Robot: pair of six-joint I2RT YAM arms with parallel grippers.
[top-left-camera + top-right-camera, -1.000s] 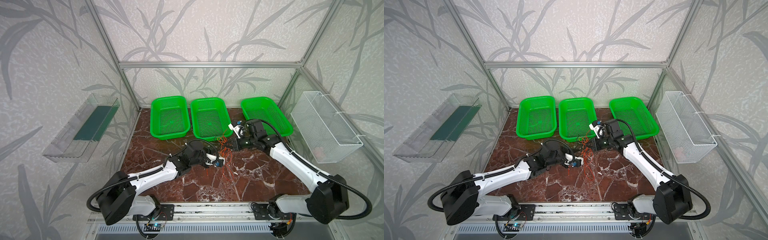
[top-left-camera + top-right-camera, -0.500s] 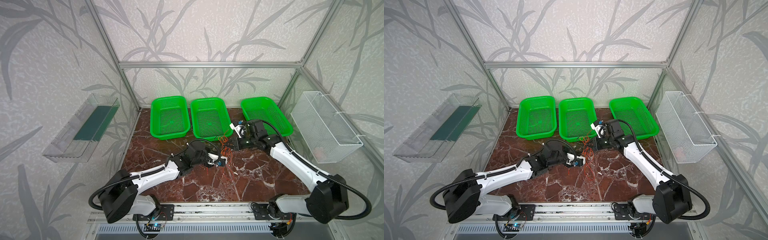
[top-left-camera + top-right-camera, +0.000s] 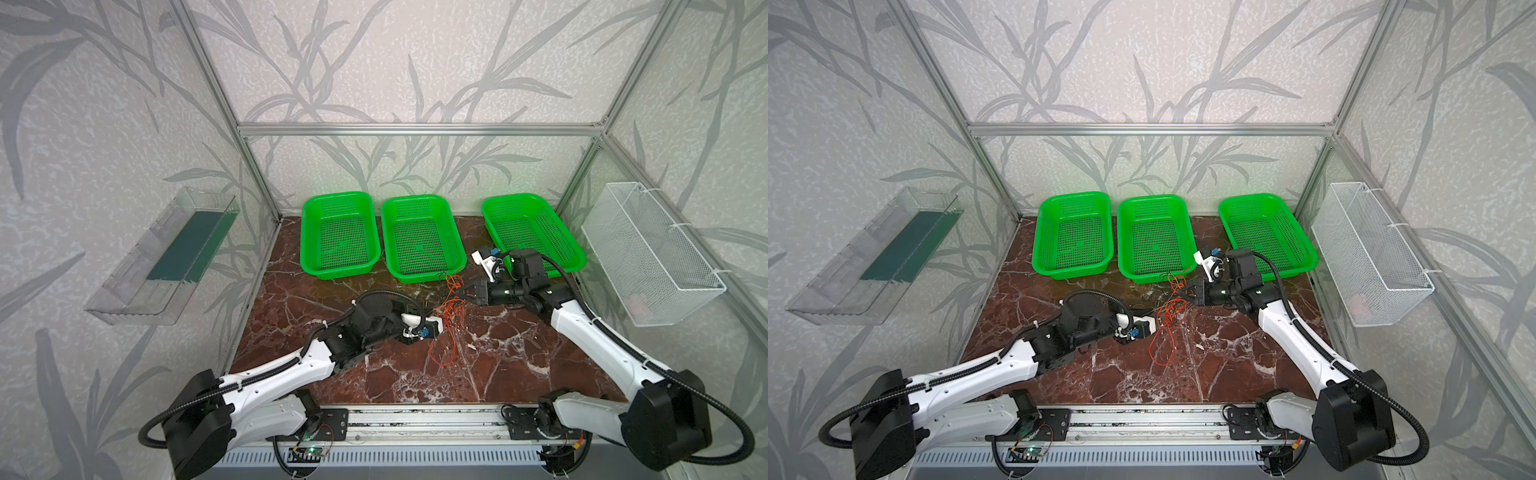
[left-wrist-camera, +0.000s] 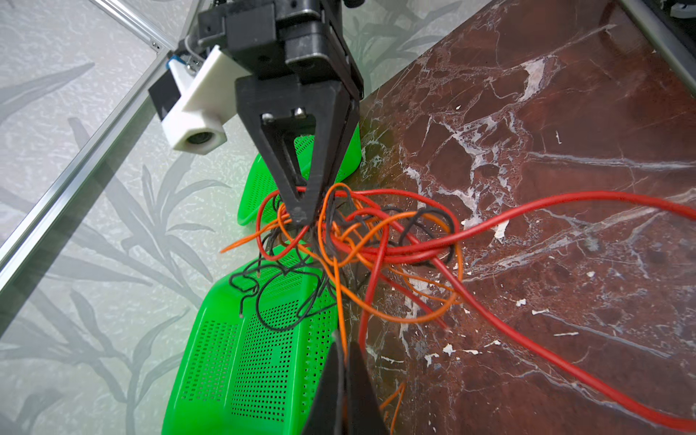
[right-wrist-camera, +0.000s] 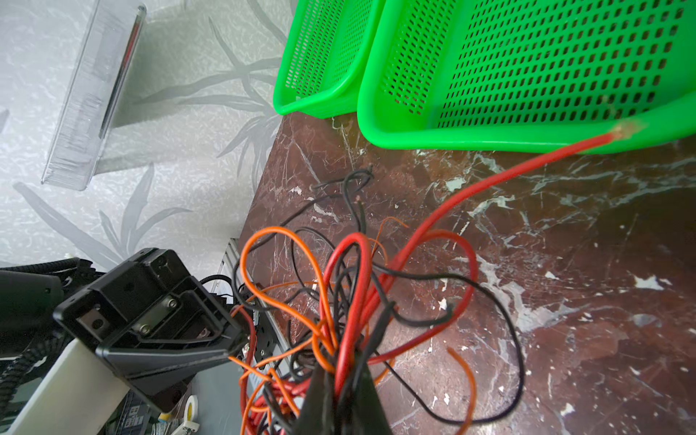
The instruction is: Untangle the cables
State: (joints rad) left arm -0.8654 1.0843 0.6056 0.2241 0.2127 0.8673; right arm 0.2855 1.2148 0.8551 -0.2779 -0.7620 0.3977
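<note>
both arms are in on the tangle now. the cables (image 3: 452,305) sit as a loose knot of orange, red and black wire over the marble tabletop (image 3: 519,357). they are just in front of the middle green basket (image 3: 424,276), 1 of 3 lined up along the back.

the right tool (image 4: 301,215) reaches in from the right and has its jaws pressed together right at the heart of the knot. in the right wrist view, red, orange and black loops fan out from between its tips, so it has a whole bunch pinched.

the left tool (image 4: 341,348) comes in low from the left, and it is closed as well. the left wrist view shows 1 orange wire running straight down into its tips, with a red one passing just beside them.

the 2 tools are near each other, with the knot strung between them. in both top views a long red strand (image 3: 1160,349) trails out of the knot and loops toward the front of the tabletop. a few thin black loops spill out toward the basket side.
</note>
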